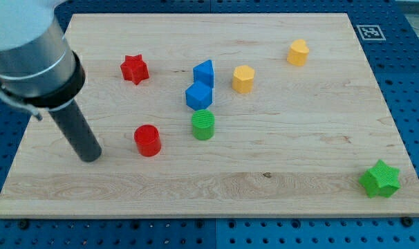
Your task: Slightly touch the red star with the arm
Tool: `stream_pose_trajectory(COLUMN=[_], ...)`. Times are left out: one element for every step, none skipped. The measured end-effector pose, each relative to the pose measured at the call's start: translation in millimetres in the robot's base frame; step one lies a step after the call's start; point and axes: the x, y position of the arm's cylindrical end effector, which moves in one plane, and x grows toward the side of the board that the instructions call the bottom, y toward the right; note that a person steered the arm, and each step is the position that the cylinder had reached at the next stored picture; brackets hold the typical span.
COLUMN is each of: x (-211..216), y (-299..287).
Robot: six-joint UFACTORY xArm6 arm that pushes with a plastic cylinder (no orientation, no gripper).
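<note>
The red star [134, 68] lies on the wooden board [278, 166] at the view's upper left. My tip [91, 158] rests on the board at the left, well below and a little left of the red star, apart from it. A red cylinder [147, 140] stands just right of my tip, not touching it.
Two blue blocks [204, 72] [198, 95] sit stacked in the view near the middle, with a green cylinder [203, 125] below them. Two yellow blocks [243, 79] [298, 52] lie to the upper right. A green star [379, 179] sits at the lower right corner.
</note>
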Motion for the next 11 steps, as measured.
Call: stream_pose_trajectory(x=[-29,-69,-99,-120,-138,-147,-148,-145,-126,-98,-63], y=[0,0,0,0,2,7,13,24,36,48,60])
